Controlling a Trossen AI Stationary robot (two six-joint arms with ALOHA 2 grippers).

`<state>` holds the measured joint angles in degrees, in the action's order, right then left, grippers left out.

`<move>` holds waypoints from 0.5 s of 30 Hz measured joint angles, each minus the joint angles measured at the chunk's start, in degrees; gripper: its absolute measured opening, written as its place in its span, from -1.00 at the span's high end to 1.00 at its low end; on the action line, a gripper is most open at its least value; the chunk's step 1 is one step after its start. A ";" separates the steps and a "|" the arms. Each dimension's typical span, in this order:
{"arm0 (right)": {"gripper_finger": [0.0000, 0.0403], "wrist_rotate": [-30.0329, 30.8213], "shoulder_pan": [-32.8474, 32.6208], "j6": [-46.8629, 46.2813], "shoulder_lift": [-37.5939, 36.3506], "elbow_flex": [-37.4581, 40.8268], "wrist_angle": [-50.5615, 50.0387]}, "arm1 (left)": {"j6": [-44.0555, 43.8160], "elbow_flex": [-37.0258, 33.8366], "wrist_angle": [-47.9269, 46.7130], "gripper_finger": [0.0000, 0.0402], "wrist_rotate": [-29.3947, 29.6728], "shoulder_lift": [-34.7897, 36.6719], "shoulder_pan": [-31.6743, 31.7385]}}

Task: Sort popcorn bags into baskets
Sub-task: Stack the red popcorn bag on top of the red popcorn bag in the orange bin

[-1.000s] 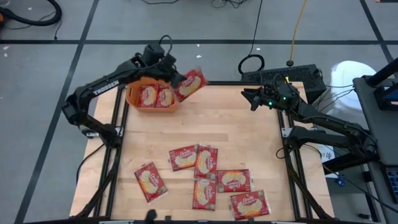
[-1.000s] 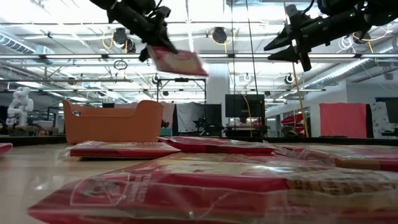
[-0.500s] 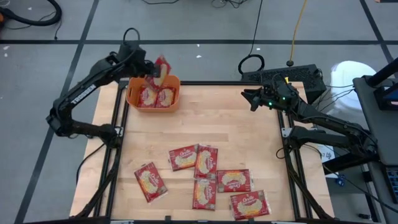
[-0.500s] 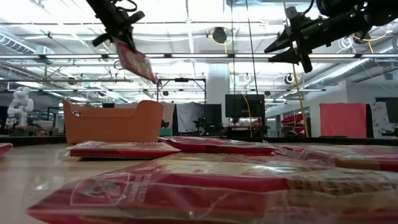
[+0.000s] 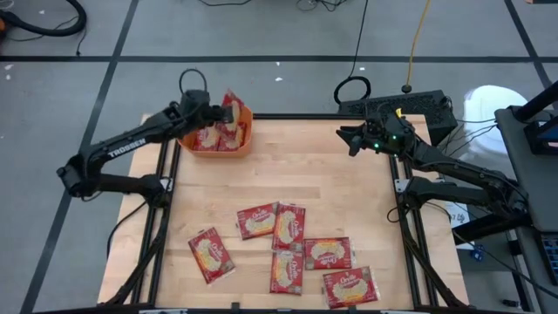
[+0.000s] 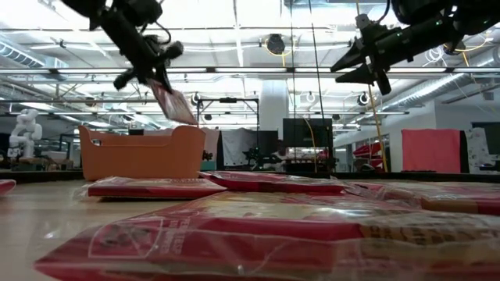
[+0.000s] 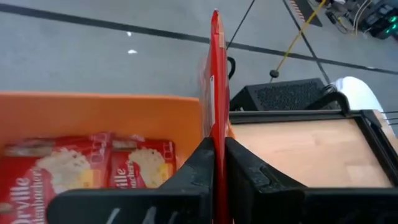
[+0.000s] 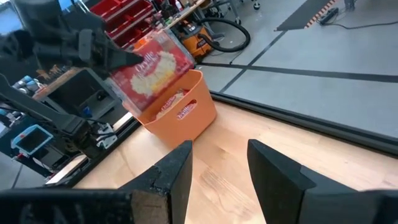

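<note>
An orange basket [image 5: 248,133] stands at the table's far left with two red popcorn bags [image 7: 56,168] lying flat inside. Over its right part my left gripper [image 5: 216,114] is shut on another popcorn bag [image 5: 232,108], which shows edge-on in the left wrist view [image 7: 214,74]. Several more popcorn bags [image 5: 289,227] lie flat on the near middle of the table. My right gripper [image 5: 351,139] hangs open and empty above the far right edge, its fingers apart in the right wrist view [image 8: 217,155]. My left gripper pinches the bag between its two fingers [image 7: 202,165], one on each flat face, at the bag's near end [image 7: 214,134]. The fingers come slanting down from the table's left. The bag stands on edge, lifted clear, and slopes down past the fingertips [image 6: 176,105] over the basket.
The table's wooden middle [image 5: 296,166] between the basket and the loose bags is bare. A black box [image 5: 410,106] and cables sit beyond the far right edge. The frame's dark rails [image 5: 164,201] run along both table sides.
My left gripper has carried the bag from just right of the basket toward the table's left, over the basket, and has then sunk lower. Its wrist has rolled, so the bag has turned from lying flat to standing on edge, sloping downward.
</note>
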<state>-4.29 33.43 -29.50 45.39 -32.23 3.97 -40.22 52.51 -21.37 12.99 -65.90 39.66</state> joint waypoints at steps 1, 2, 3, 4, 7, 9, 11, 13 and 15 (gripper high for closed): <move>0.28 0.00 0.00 0.00 0.02 0.00 0.02 | -0.02 -1.46 1.79 0.85 0.06 -0.05 0.00; 0.28 0.00 0.00 -0.04 0.00 0.00 0.06 | -0.04 -2.87 3.66 0.84 0.32 -0.14 -0.09; 0.28 0.00 0.00 -0.11 -0.02 0.00 0.11 | -0.22 -4.06 5.51 0.82 0.77 -0.26 -0.30; 0.28 -0.02 0.00 -0.26 -0.02 0.00 0.09 | -0.65 -5.12 6.51 0.82 1.42 -0.37 -0.46; 0.28 -0.09 0.00 -1.41 -0.01 0.00 0.07 | -2.81 -8.06 6.82 0.81 3.29 -0.43 -0.97; 0.28 -0.13 -0.08 -1.51 -0.02 0.00 0.06 | -4.97 -9.46 8.76 0.83 3.60 -0.43 -1.67; 0.28 -0.13 -0.13 -1.48 -0.02 -0.01 0.03 | -7.29 -11.04 11.47 0.86 3.77 -0.41 -2.97; 0.28 -0.05 -0.13 -1.46 -0.02 0.00 0.06 | -8.37 -12.92 14.78 0.87 4.96 -0.43 -4.74; 0.28 -0.02 -0.13 -1.46 -0.02 0.00 0.04 | -8.62 -14.66 18.37 0.86 7.71 -0.43 -6.55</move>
<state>-4.32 33.30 -30.95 45.36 -32.23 4.01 -48.84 37.85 -3.00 20.69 -66.32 33.11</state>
